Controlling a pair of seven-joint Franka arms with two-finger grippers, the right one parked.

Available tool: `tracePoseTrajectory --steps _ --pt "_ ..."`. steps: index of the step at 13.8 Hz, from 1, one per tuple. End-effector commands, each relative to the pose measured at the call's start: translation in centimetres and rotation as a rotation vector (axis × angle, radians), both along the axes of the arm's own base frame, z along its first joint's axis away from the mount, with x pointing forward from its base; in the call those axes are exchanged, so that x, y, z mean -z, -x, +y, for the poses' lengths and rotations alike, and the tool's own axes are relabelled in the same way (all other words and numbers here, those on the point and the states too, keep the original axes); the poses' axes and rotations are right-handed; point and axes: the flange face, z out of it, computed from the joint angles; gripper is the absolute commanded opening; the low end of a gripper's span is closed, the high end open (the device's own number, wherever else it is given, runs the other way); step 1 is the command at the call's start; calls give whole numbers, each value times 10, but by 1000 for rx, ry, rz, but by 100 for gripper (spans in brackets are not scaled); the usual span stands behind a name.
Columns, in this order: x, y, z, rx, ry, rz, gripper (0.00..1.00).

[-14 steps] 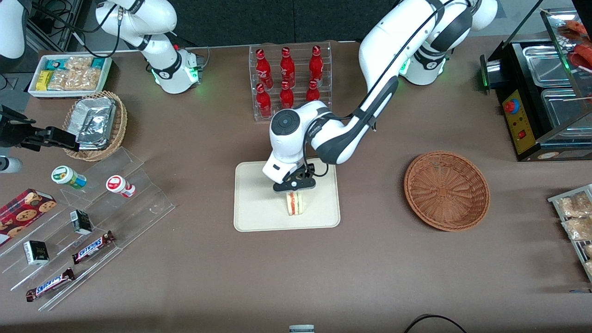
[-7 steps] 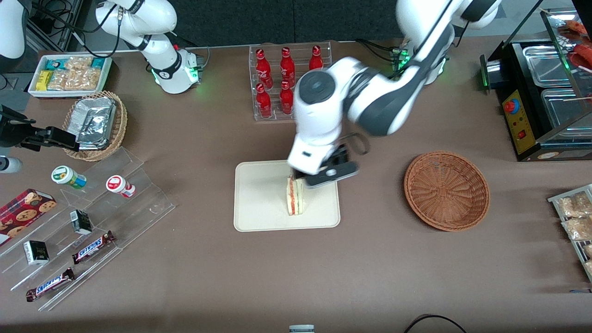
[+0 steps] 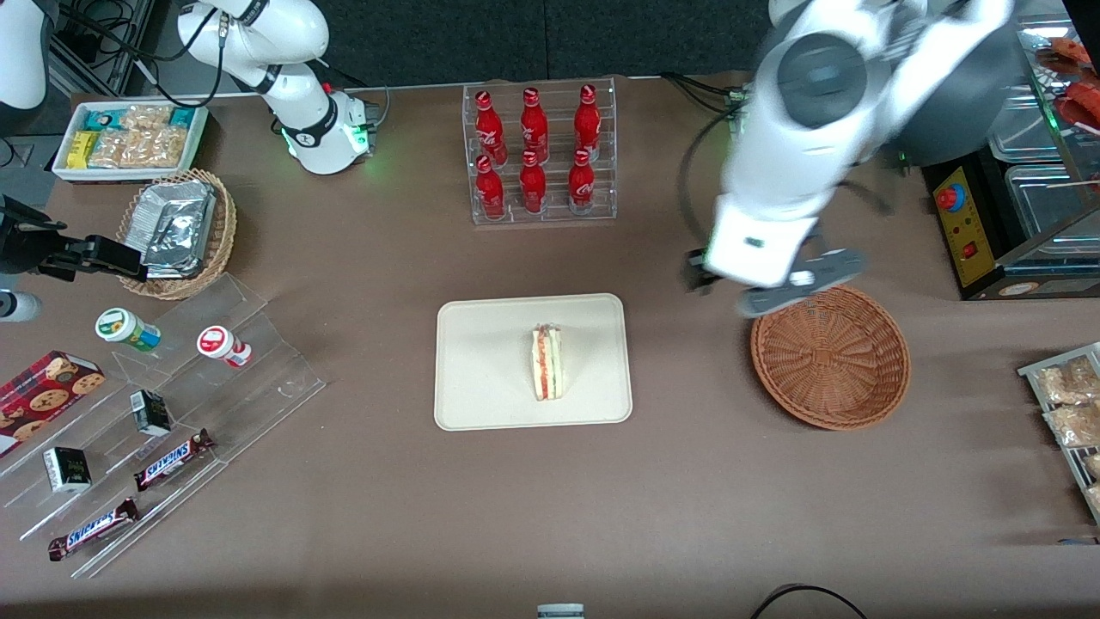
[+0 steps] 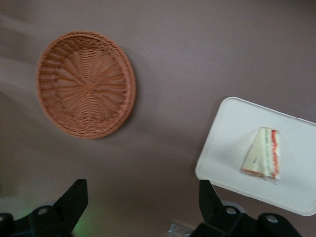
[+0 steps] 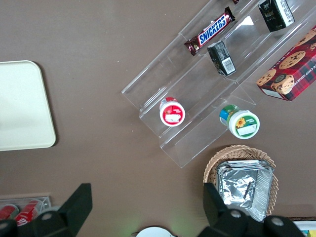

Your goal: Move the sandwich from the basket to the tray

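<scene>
Sandwich [image 3: 547, 362] on tray [image 3: 481, 370]; gripper [image 3: 760, 288] high above basket [image 3: 830, 354] rim.

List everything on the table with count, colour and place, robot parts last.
sandwich: one, white with red-orange filling, on the tray
tray: one, cream, mid-table
basket: one, reddish-brown, nothing in it, toward the working arm's end
bottles: six, red, in a clear rack farther from the front camera than the tray
foil packs: silver, in a tan basket toward the parked arm's end
chocolate bars: two, brown, on the clear stepped stand
cookie box: one, red, beside that stand
gripper: one, open, holding nothing, above the table at the basket's edge
</scene>
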Motion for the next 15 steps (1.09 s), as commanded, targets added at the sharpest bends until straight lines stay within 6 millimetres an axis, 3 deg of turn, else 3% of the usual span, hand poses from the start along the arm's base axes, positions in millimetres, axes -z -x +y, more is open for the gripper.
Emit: tracePoseTrajectory --steps 1,3,7,10,15 --pt "-14 26 68 39 22 30 99" --pt "-28 37 121 94 76 42 99" --pt "-36 57 203 221 110 60 99" --pt "-35 69 239 258 123 42 99" --pt "-35 66 245 263 129 42 99"
